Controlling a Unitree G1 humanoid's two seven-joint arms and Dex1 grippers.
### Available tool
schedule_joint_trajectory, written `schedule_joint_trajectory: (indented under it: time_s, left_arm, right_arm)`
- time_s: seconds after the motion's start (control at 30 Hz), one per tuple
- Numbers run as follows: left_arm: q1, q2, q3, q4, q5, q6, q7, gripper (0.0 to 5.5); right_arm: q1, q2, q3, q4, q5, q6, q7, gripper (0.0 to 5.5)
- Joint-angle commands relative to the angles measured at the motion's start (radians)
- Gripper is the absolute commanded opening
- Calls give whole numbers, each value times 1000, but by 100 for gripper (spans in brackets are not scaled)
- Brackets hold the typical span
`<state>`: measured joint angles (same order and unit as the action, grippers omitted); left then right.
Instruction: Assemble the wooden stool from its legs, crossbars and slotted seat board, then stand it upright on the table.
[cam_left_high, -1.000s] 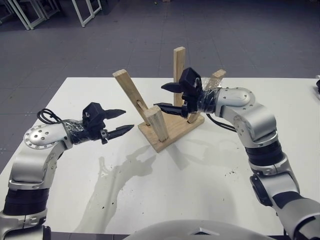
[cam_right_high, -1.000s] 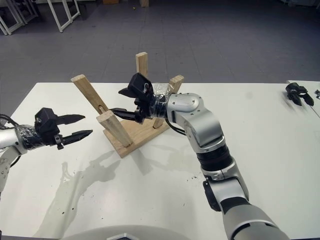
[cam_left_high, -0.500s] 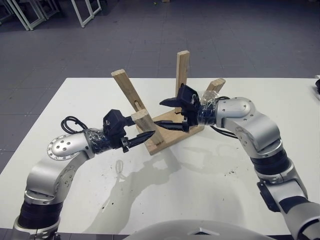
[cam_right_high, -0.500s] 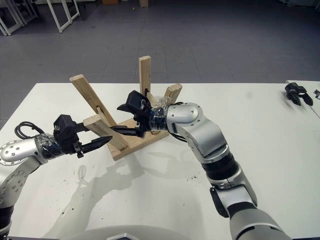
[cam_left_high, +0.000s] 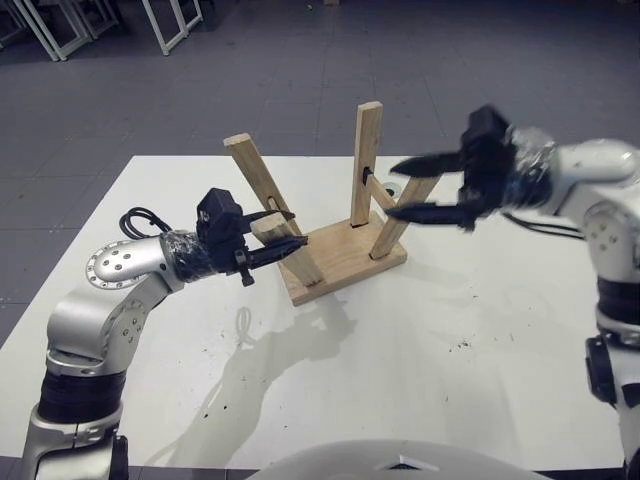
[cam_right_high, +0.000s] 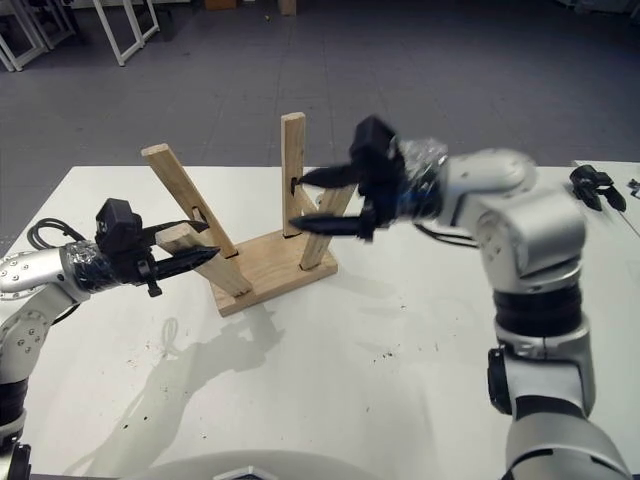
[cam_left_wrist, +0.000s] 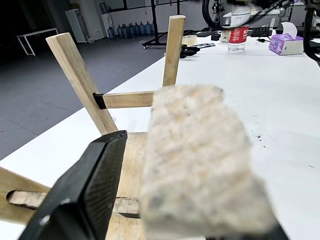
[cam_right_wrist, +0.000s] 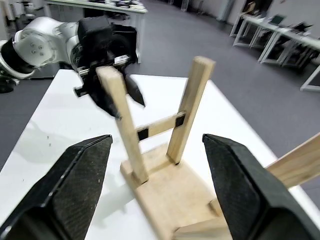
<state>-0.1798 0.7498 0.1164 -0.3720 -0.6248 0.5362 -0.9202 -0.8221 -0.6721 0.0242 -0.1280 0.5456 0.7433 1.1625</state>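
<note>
Left gripper (cam_left_high: 290, 230) now open around near leg (cam_left_high: 303, 265) of pale wooden stool (cam_left_high: 345, 262), which sits upside down on white surface (cam_left_high: 450, 330). Right gripper (cam_left_high: 392, 190) has drawn back, jaws part open. Judgement: assembly looks near complete; turning it upright remains.
</note>
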Motion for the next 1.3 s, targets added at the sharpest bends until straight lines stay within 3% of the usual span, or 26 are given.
schedule_joint_trajectory:
  time_s: [0.03, 0.3, 0.43, 0.87, 0.97, 1.1, 1.3]
  left_arm:
    - [-22, 52, -18, 79, 41, -40, -84, 221]
    - [-134, 76, -73, 340, 140, -196, -272, 221]
    - [-199, 61, -114, 447, 184, -267, -345, 221]
    - [-241, 18, -154, 626, 235, -357, -426, 221]
    - [-244, 8, -152, 630, 211, -334, -446, 187]
    - [-249, 7, -140, 621, 183, -297, -463, 124]
    - [-220, 32, -93, 527, 98, -161, -475, 119]
  right_arm:
    - [-67, -48, 11, 168, -48, -140, 115, 334]
    - [-151, 0, 116, 549, -164, -334, 310, 334]
    - [-156, 26, 194, 618, -188, -351, 435, 334]
    - [-134, 182, 269, 859, -327, -483, 440, 334]
    - [-130, 194, 275, 917, -353, -504, 440, 334]
    - [-138, 204, 257, 959, -350, -509, 441, 264]
    - [-110, 162, 265, 862, -247, -426, 452, 160]
